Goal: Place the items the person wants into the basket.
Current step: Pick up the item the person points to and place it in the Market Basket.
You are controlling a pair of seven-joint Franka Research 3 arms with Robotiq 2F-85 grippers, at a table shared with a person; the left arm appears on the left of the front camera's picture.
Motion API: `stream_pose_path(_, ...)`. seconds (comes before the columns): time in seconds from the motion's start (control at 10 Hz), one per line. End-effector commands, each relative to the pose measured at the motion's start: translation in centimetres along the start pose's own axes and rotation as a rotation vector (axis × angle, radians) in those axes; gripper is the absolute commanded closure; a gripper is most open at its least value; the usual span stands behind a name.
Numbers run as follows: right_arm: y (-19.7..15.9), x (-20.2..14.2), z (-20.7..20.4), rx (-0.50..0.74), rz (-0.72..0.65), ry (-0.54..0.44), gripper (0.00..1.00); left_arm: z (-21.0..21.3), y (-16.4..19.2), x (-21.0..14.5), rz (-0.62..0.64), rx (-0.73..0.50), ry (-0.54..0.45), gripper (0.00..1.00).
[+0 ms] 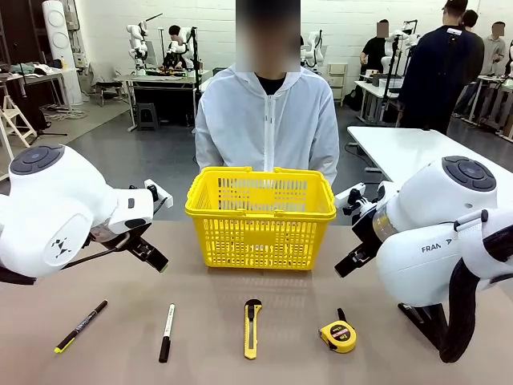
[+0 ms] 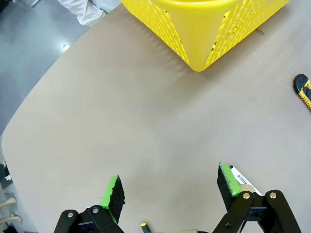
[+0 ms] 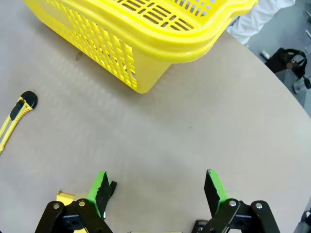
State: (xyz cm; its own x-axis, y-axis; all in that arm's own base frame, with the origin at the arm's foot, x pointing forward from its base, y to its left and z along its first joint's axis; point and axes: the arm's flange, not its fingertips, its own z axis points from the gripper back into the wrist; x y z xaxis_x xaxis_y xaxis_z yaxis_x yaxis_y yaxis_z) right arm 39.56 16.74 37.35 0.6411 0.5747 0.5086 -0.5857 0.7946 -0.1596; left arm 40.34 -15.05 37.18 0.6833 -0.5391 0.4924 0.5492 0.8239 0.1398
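Tabletop (image 1: 216, 281), seen frontally, carries black pen (image 1: 81, 326), marker (image 1: 166, 332); left claw (image 2: 170, 182), right claw (image 3: 156, 180) released.

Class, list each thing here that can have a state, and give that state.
basket: upright, nothing seen inside
black pen: lying flat on the table
marker: lying flat, capped
utility knife: lying flat
tape measure: resting on the table
left gripper: open, empty
right gripper: open, empty

Bright, even light leaves soft shadows on the table (image 1: 208, 289); wrist views bend at their edges.
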Motion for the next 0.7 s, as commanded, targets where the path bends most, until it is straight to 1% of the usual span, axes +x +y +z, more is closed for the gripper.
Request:
stream_pose_path(0.0,0.0,0.0,0.0,0.0,0.0,0.0,0.0,0.0,0.0,0.0,0.0,0.0,0.0,0.0)
stream_pose_path(0.1,0.3,0.6,4.7,-0.04,0.006,0.002,0.0,4.0,0.6,1.4,-0.033,0.006,-0.006,0.0)
stream_pose_path(0.2,-0.4,1.4,10.0,-0.072,-0.012,0.013,0.0,8.9,1.5,3.5,-0.056,0.024,0.004,0.0)
stream_pose_path(0.3,-1.0,2.6,14.4,-0.083,-0.039,0.015,0.0,12.9,2.3,5.9,-0.074,0.022,0.017,0.0)
stream_pose_path(0.5,-1.3,5.6,22.2,-0.122,-0.037,0.049,0.0,19.5,3.5,10.5,-0.105,0.03,0.036,0.0)
stream_pose_path(0.6,-1.4,7.3,25.5,-0.134,-0.046,0.047,0.0,22.1,3.9,12.6,-0.121,0.045,0.024,0.0)
